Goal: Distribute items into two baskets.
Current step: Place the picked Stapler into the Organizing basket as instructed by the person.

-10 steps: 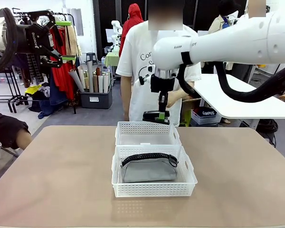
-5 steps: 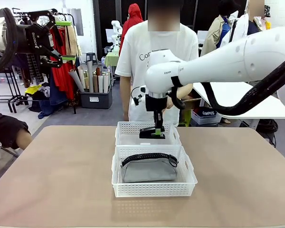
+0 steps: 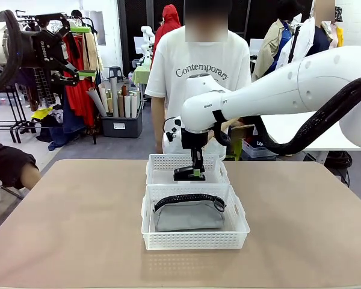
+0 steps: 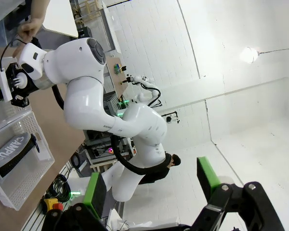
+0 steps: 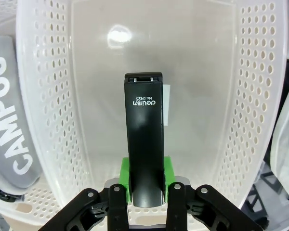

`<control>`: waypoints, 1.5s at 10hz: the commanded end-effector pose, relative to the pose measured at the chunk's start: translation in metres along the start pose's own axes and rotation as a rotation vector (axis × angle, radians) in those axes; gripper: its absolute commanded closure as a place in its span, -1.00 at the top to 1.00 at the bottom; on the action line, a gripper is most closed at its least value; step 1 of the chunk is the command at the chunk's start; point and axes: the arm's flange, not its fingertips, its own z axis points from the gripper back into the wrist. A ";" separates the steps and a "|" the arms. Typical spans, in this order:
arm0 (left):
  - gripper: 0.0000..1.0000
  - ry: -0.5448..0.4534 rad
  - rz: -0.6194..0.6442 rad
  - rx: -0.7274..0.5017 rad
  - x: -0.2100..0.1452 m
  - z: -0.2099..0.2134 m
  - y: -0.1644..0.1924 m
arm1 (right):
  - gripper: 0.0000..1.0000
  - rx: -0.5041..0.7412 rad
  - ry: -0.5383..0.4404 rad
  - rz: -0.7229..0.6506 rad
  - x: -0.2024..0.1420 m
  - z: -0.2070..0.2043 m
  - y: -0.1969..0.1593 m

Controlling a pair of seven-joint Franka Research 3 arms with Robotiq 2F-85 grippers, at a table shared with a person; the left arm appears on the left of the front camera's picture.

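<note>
Your right gripper (image 3: 189, 175) is down inside the far basket (image 3: 159, 162), its fingers clamped on the stapler (image 5: 144, 144) by its rear end, so the long body points ahead over the clear floor at the basket's middle, well off the lattice walls. That is a good line for setting it down flat. The pouch (image 3: 188, 215) lies in the near basket (image 3: 195, 239), at 6 o'clock from the stapler, zipper up. Your left gripper (image 3: 78, 51) hangs high at 10 o'clock, fingers apart, holding nothing, clear of the work.

Pouch (image 5: 9, 139) cut by left edge; stapler (image 5: 144, 139) rear behind pads.
</note>
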 end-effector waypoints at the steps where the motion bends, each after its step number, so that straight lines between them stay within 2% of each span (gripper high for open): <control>1: 1.00 -0.002 -0.002 -0.001 -0.001 0.000 -0.001 | -1.00 -0.038 0.009 0.035 0.004 -0.003 -0.017; 6: 1.00 -0.002 -0.002 -0.001 -0.001 0.000 -0.001 | -1.00 -0.036 0.027 0.008 0.007 -0.015 -0.029; 7: 1.00 -0.002 -0.002 -0.001 -0.001 0.000 -0.001 | -0.68 -0.035 0.029 0.005 0.008 -0.015 -0.029; 11: 1.00 -0.002 -0.002 -0.001 -0.001 0.000 -0.001 | 0.82 -0.034 0.025 -0.017 0.006 -0.013 -0.029; 12: 1.00 -0.002 -0.002 -0.001 -0.001 0.000 -0.001 | 1.00 -0.031 0.025 -0.021 0.005 -0.010 -0.029; 15: 1.00 -0.002 -0.002 -0.001 -0.001 0.000 -0.001 | 1.00 -0.030 -0.003 -0.042 0.001 0.010 -0.029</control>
